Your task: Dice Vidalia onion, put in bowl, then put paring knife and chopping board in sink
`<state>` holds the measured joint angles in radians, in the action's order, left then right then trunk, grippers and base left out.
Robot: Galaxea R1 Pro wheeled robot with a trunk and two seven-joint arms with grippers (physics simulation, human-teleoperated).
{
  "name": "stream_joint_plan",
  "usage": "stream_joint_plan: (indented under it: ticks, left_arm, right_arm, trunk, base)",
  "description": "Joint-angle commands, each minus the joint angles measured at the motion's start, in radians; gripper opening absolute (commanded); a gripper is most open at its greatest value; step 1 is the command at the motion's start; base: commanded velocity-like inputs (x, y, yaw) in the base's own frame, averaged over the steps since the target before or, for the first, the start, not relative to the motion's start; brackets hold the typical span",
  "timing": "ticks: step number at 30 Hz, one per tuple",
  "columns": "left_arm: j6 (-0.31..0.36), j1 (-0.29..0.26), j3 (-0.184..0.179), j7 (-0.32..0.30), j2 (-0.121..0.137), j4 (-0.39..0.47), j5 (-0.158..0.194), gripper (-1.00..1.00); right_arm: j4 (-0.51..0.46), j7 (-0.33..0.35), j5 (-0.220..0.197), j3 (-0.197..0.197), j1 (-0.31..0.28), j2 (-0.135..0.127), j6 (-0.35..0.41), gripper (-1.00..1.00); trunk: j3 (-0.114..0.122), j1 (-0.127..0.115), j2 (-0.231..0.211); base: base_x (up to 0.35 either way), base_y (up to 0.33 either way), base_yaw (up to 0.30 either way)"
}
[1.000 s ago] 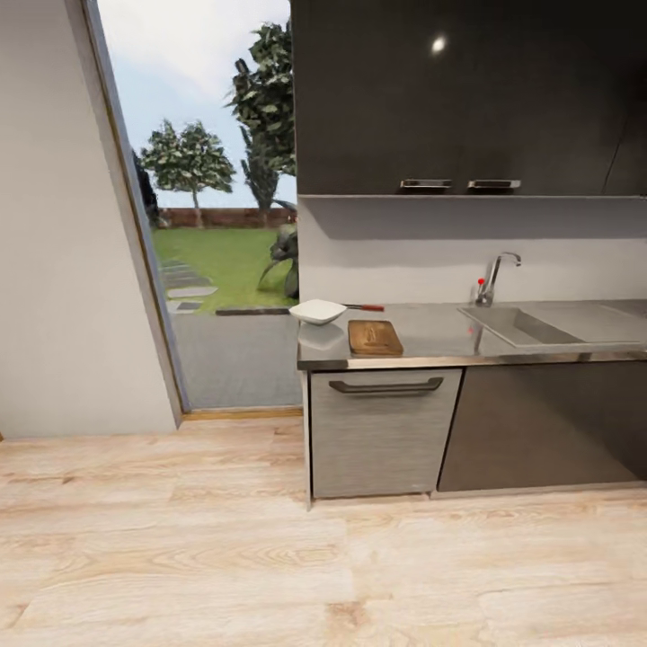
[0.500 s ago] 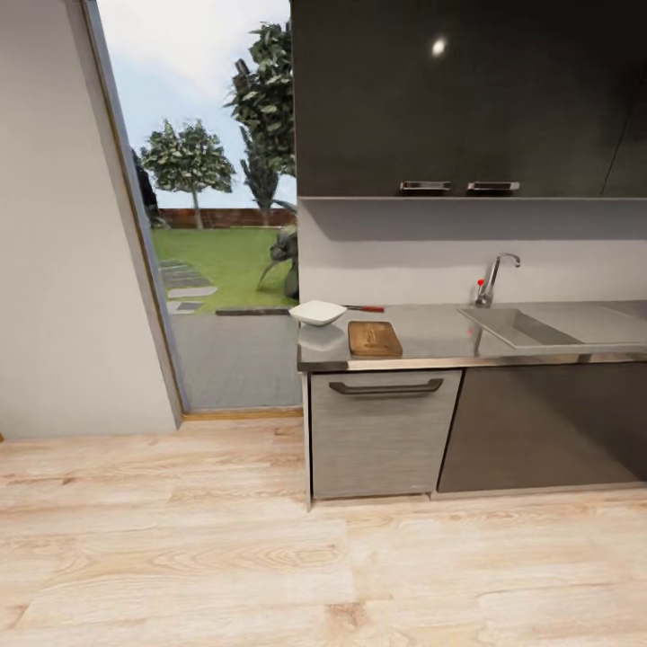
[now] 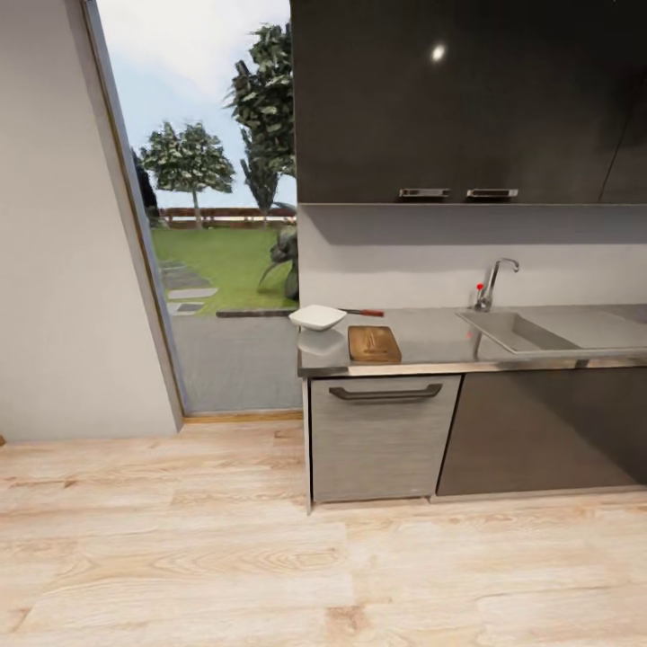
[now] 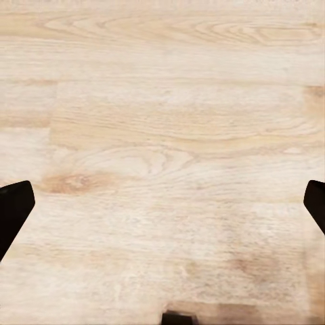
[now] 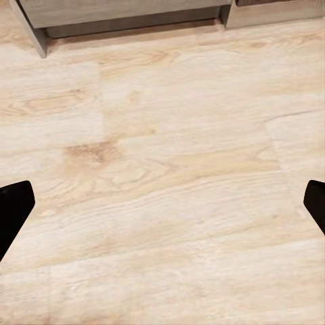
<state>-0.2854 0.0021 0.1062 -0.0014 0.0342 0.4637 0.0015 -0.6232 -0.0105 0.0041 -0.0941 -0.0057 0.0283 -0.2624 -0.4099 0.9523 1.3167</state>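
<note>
While I look across the kitchen from the head view, the worktop runs as a long glossy grey slab over dark grey cabinet fronts and a paler brushed drawer with a dark bar handle. On it lies the chopping board, brown grained wood, rectangular with rounded corners, flat near the front edge. Just beside its far corner sits the bowl, white, shallow and squarish, mirrored in the sheen of the worktop. Behind the board the paring knife lies flat, slim, with a red handle; its blade is too small for me to make out. Further along, the sink is a grey rectangular recess with a chrome tap and a red-tipped lever behind it; I cannot see into the basin. I read no label or writing anywhere.

My left hand hangs over the pale wood-grain floor, its dark fingertips spread wide at the edges of the wrist view, nothing between them. My right hand is spread the same way over the floor, and ahead of it lies the grey base of the cabinets. All the task's things sit well apart from both hands, up on the worktop.
</note>
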Motion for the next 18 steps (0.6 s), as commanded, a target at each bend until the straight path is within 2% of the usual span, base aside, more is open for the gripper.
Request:
stream_joint_plan:
  ticks: [1,18]
  left_arm:
    - [-0.001,0.000,0.001,0.000,0.000,0.001,0.000,1.00]
    - [-0.001,0.000,0.001,0.000,0.000,0.000,0.000,1.00]
  right_arm:
    - [0.000,0.000,0.001,-0.003,0.000,0.001,-0.003,1.00]
    - [0.000,0.000,0.000,-0.003,0.000,0.001,-0.003,1.00]
  trunk:
    - [0.002,-0.004,-0.007]
    - [0.056,-0.069,-0.126]
  base:
    - [0.000,0.000,0.000]
    - [0.000,0.000,0.000]
